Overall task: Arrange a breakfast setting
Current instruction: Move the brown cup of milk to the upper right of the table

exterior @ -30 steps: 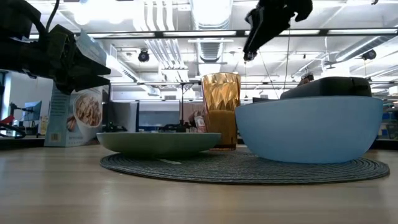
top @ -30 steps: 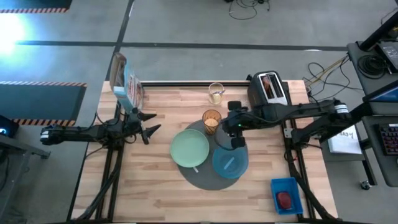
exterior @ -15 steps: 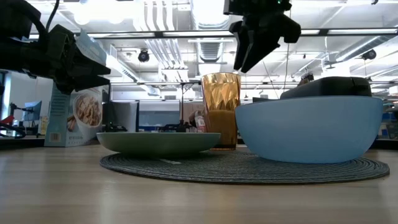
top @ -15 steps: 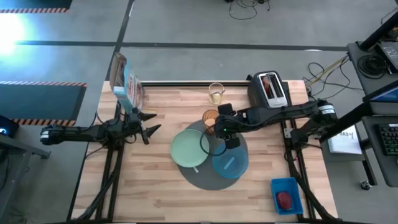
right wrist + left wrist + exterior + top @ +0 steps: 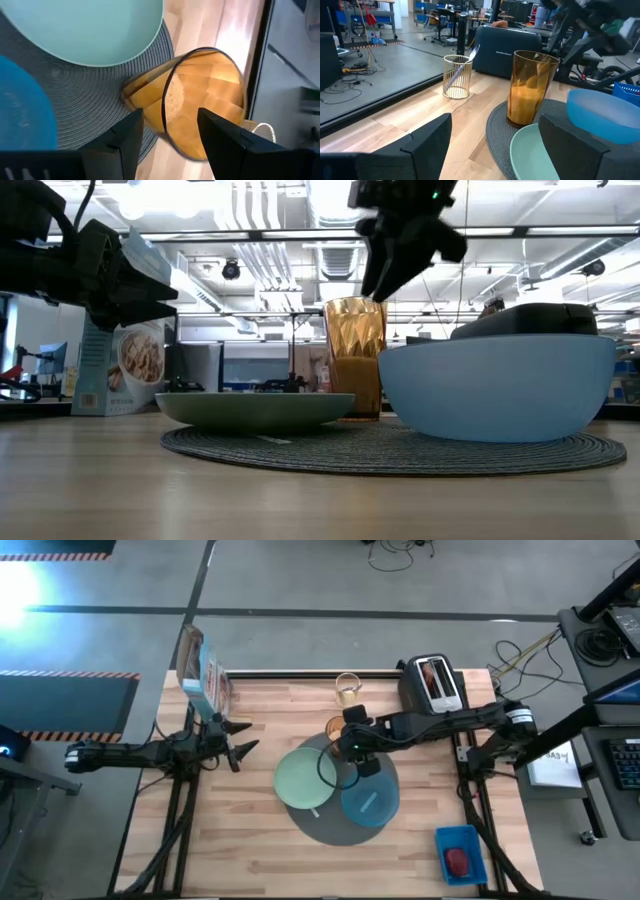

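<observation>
An amber glass [image 5: 338, 728] stands upright on the far edge of the round dark-grey mat [image 5: 322, 826]. On the mat are also the pale green plate [image 5: 305, 780] and the blue bowl [image 5: 370, 804]. My right gripper [image 5: 373, 288] hovers open just above the glass's rim [image 5: 202, 100], slanting down, touching nothing. In the right wrist view its fingers [image 5: 125, 142] frame the glass. My left gripper [image 5: 238, 745] waits open at the table's left, pointing level at the setting. A toast slice [image 5: 431, 675] sits in the toaster. A red food piece [image 5: 457, 861] lies in a blue tray.
A black toaster [image 5: 440, 690] stands at the far right and a wire cup [image 5: 347, 690] behind the glass. A cereal box [image 5: 203, 675] stands at the far left. The blue tray [image 5: 462, 838] sits at the near right corner. Bare wood lies along the near edge.
My right gripper has moved toward the table's left edge and down, from over the bowl's far side to just above the amber glass, rolling its wrist on the way. The glass, plate and bowl have stayed in place.
</observation>
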`<state>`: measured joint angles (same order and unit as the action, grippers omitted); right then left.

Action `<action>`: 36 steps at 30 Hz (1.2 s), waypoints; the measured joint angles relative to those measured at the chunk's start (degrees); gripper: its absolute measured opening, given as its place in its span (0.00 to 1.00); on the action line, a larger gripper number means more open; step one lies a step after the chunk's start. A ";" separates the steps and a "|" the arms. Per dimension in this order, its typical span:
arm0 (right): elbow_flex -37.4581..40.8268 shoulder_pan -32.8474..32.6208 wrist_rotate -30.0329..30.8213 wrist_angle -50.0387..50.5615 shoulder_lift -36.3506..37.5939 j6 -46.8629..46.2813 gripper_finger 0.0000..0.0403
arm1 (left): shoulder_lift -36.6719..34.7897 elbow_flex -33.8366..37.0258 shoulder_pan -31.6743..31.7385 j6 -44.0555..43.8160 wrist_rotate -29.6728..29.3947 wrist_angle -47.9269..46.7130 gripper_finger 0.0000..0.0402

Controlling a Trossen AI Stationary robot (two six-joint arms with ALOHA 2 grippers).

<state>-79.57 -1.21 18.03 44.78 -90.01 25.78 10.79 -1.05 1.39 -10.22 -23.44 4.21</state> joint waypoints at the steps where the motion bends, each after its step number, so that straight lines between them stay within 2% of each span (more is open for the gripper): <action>1: 0.02 0.35 0.01 0.10 -0.60 -0.16 0.44 | 0.02 -0.01 -0.01 0.01 0.00 0.00 0.70; 16: 0.04 2.73 -0.35 -0.08 -1.35 -2.23 0.42 | 0.00 -0.01 0.00 0.02 0.00 0.02 0.70; 25: 0.04 2.76 -7.72 -0.08 -1.30 -3.32 0.30 | 0.00 -0.01 0.00 0.00 0.00 0.02 0.70; 36: 0.04 2.76 -7.89 -0.08 -1.30 -3.32 0.14 | 0.00 -0.01 0.00 0.00 0.00 0.02 0.70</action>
<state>-79.53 1.54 10.14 44.71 -91.31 22.46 10.79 -1.06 1.39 -10.22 -23.44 4.23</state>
